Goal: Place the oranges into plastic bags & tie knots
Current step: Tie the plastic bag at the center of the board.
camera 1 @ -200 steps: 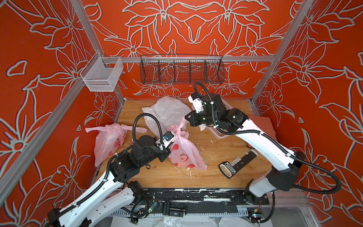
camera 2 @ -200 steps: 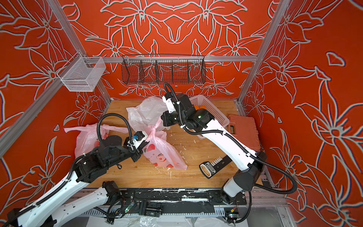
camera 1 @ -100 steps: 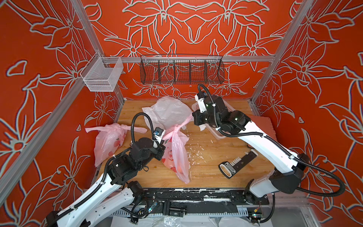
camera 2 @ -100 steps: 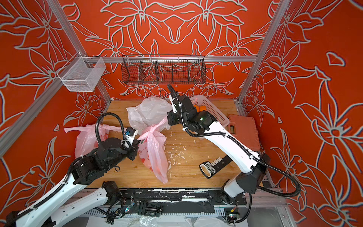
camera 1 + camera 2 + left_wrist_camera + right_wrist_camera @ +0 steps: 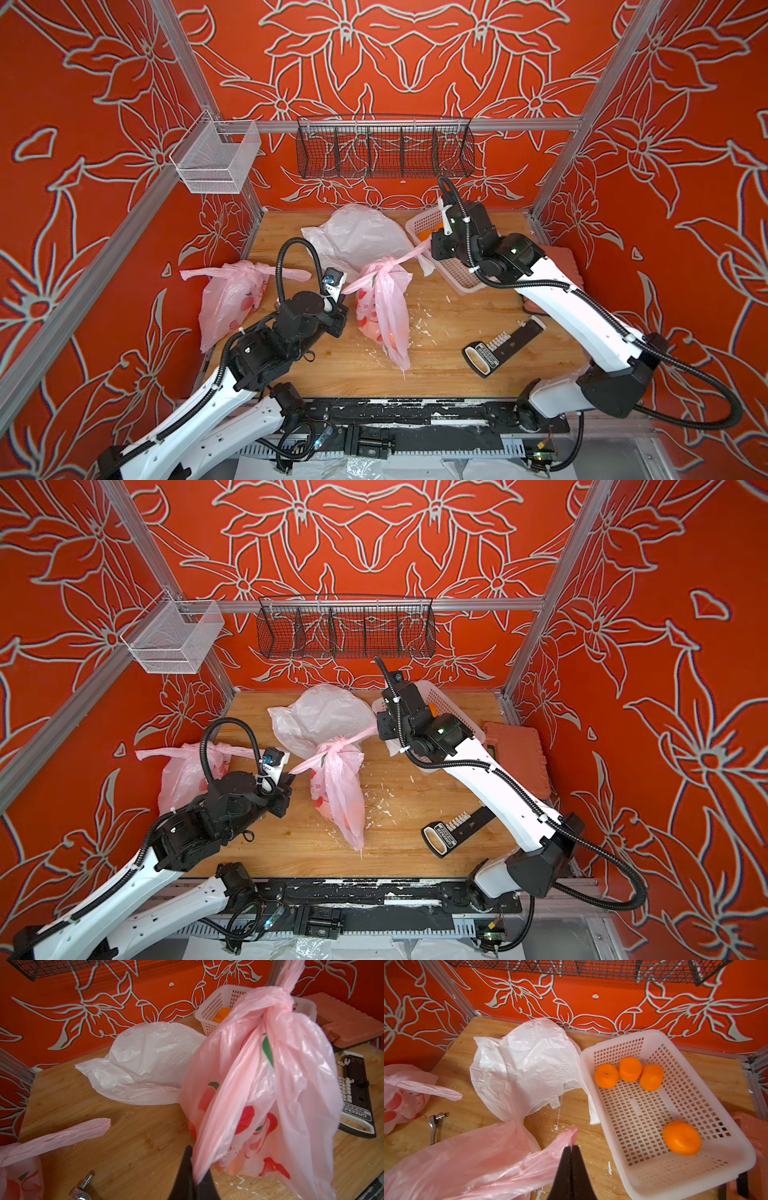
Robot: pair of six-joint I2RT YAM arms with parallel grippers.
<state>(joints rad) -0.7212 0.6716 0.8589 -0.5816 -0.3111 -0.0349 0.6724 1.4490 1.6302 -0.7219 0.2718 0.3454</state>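
Together, left gripper (image 5: 341, 292) and right gripper (image 5: 429, 248) each pinch a strap (image 5: 409, 257) of the pink bag (image 5: 384, 316), its knot (image 5: 383, 264) apparently tight; four oranges (image 5: 681, 1137) sit in the basket (image 5: 633, 1118).

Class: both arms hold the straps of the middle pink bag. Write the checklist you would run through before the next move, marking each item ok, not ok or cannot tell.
1. Grip of left pincer on a strap: ok, shut on it.
2. Grip of right pincer on the other strap: ok, shut on it.
3. A knot closes the pink bag: ok.
4. That knot is fully tight: cannot tell.
5. All oranges bagged: not ok, four lie in the basket.
6. Mouth of white bag open for filling: cannot tell.
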